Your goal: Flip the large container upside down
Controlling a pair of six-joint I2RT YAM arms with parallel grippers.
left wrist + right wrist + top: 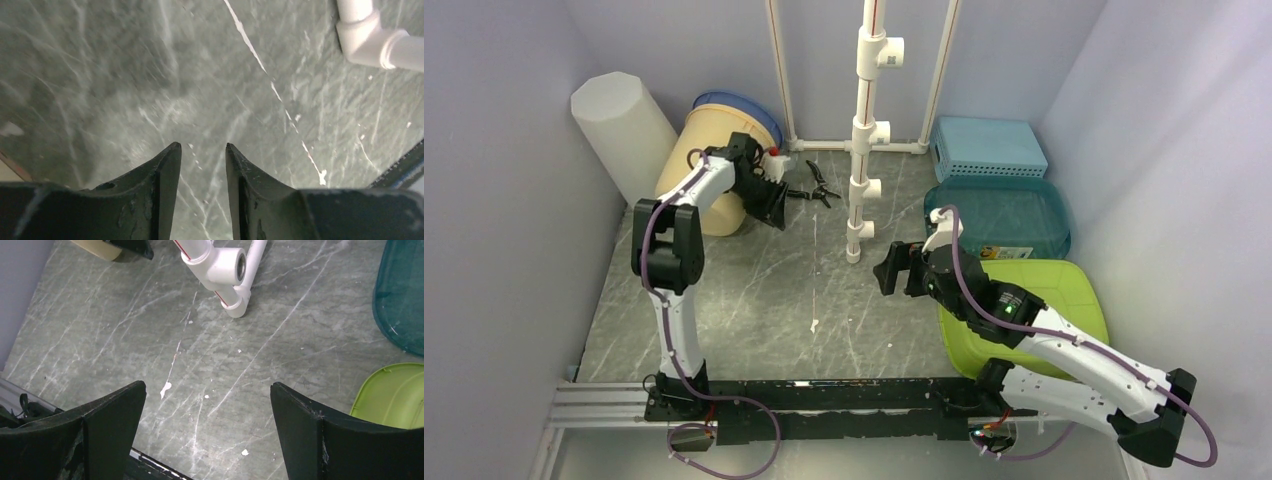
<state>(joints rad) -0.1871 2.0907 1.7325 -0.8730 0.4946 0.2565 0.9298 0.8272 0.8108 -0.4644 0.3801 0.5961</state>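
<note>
The large container is a cream bucket with a blue rim, standing at the back left and leaning against the wall. A corner of it shows in the right wrist view. My left gripper hangs just right of the bucket's lower side. In its wrist view the left gripper has a narrow gap between its jaws, and only the marbled table shows in that gap. My right gripper hovers over mid-table. Its jaws stand wide open with nothing between them.
A white cylinder stands left of the bucket. A white PVC pipe frame rises mid-table, with black pliers beside it. A light-blue basket, a teal tray and a green tray fill the right side.
</note>
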